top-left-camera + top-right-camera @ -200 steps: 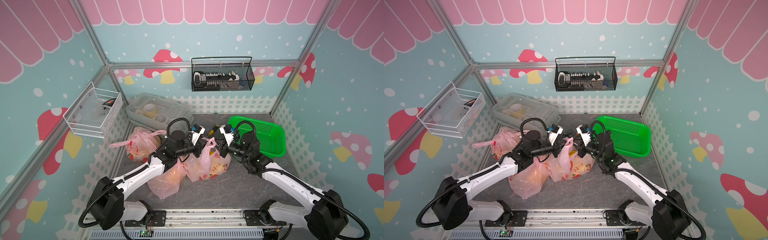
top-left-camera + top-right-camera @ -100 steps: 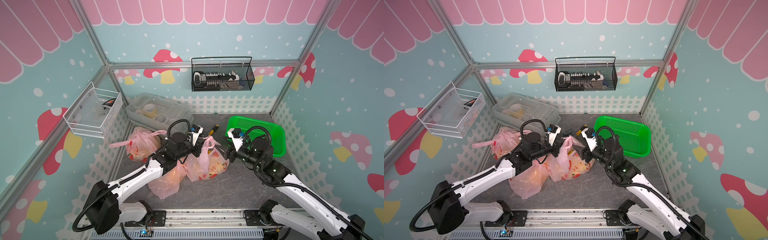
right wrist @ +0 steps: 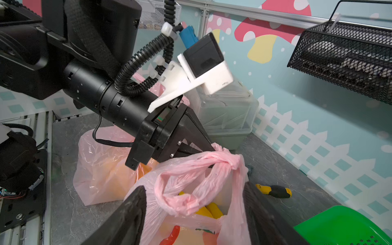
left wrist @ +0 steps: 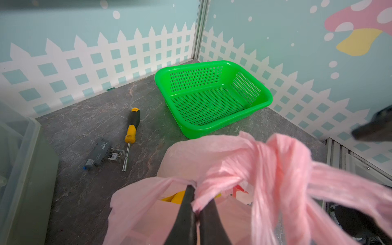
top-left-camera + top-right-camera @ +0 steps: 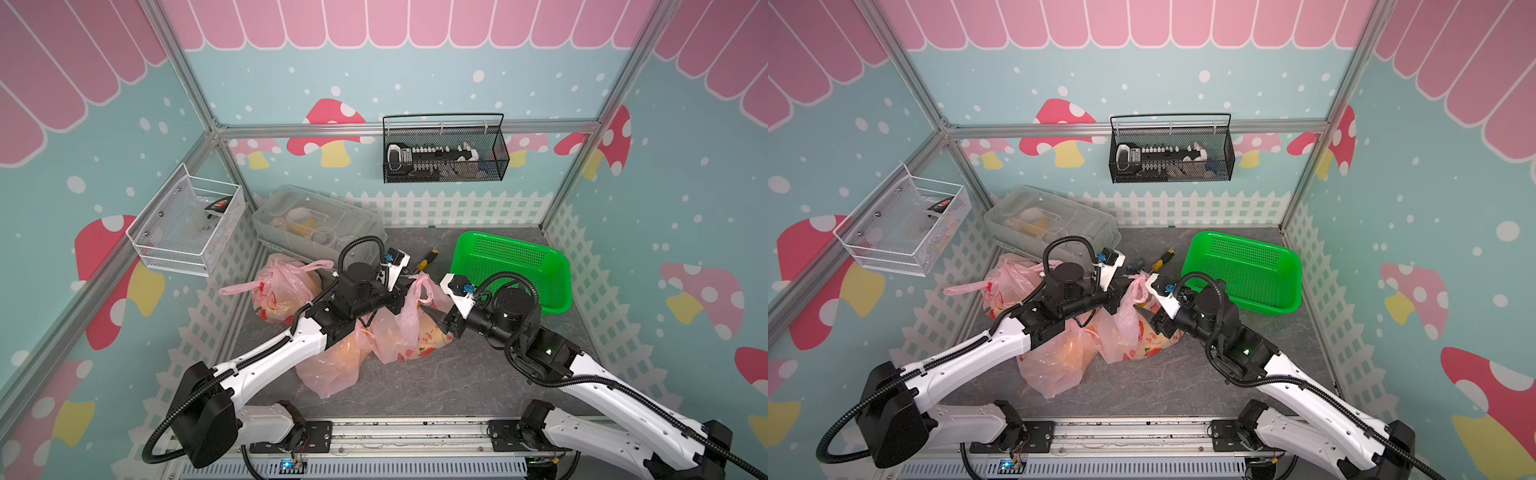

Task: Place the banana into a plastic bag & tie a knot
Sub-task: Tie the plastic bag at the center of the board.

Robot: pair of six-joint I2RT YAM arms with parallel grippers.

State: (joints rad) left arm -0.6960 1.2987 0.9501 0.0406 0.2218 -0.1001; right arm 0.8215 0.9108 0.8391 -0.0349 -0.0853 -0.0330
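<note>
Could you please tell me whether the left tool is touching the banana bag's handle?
Touching. The left wrist view shows the left tool shut on the banana bag's handle.

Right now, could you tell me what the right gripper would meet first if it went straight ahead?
Most likely the twisted handle loop of the pink plastic bag, which hangs just ahead of the open right gripper; the shut left gripper pinching that bag lies beyond, though depth is unclear.

A green basket (image 5: pixel 515 257) stands on the tabletop (image 4: pixel 89 118); left of it a yellow-and-black screwdriver (image 4: pixel 130 134) lies just beside a small grey relay (image 4: pixel 98 156).
</note>
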